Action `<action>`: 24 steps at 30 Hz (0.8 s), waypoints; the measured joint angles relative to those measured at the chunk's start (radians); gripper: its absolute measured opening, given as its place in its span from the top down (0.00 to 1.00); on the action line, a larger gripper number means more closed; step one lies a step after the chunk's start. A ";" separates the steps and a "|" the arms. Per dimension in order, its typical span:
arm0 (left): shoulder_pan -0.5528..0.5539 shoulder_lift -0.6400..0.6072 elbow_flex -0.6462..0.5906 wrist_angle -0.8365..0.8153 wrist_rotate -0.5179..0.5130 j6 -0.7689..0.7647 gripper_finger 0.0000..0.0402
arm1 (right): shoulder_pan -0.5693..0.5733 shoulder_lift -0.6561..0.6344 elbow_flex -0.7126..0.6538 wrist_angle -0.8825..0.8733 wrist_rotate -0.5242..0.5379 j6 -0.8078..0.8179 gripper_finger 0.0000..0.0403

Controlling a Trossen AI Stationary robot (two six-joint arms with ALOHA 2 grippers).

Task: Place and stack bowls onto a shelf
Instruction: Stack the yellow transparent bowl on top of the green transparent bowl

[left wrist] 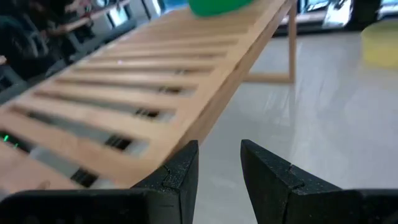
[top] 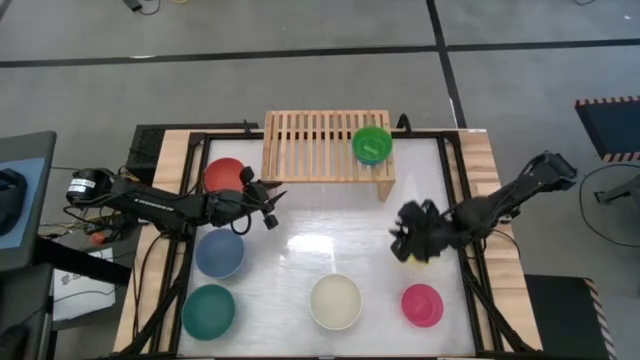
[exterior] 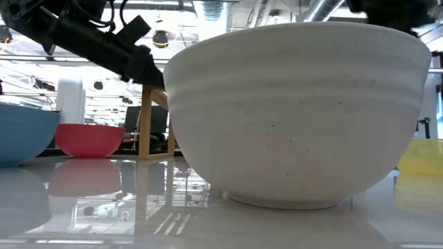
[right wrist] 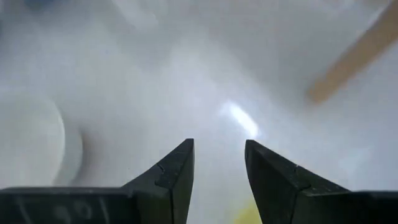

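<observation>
The light-wood shelf (top: 320,145) stands at the table's far edge. On its right end sits a green bowl (top: 372,143) with a light blue one (top: 371,153) nested inside. On the table rest the red (top: 224,176), slate blue (top: 220,252), teal (top: 208,311), cream (top: 335,301) and pink (top: 422,304) bowls. The yellow bowl (top: 421,261) sits on the table, mostly hidden under my right gripper (top: 403,240), which is open above it (right wrist: 219,180). My left gripper (top: 272,205) is open near the shelf's near left edge (left wrist: 219,174), holding nothing.
The cream bowl (exterior: 297,111) fills the low view, with the red bowl (exterior: 88,138) and a shelf leg (exterior: 147,124) behind it. The shelf's left and middle slats (left wrist: 143,93) are bare. Open tabletop (top: 330,235) lies between the two grippers.
</observation>
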 joint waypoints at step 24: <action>0.000 0.000 0.000 0.119 0.110 0.100 0.73 | -0.019 0.342 0.000 -0.123 -0.287 0.196 0.67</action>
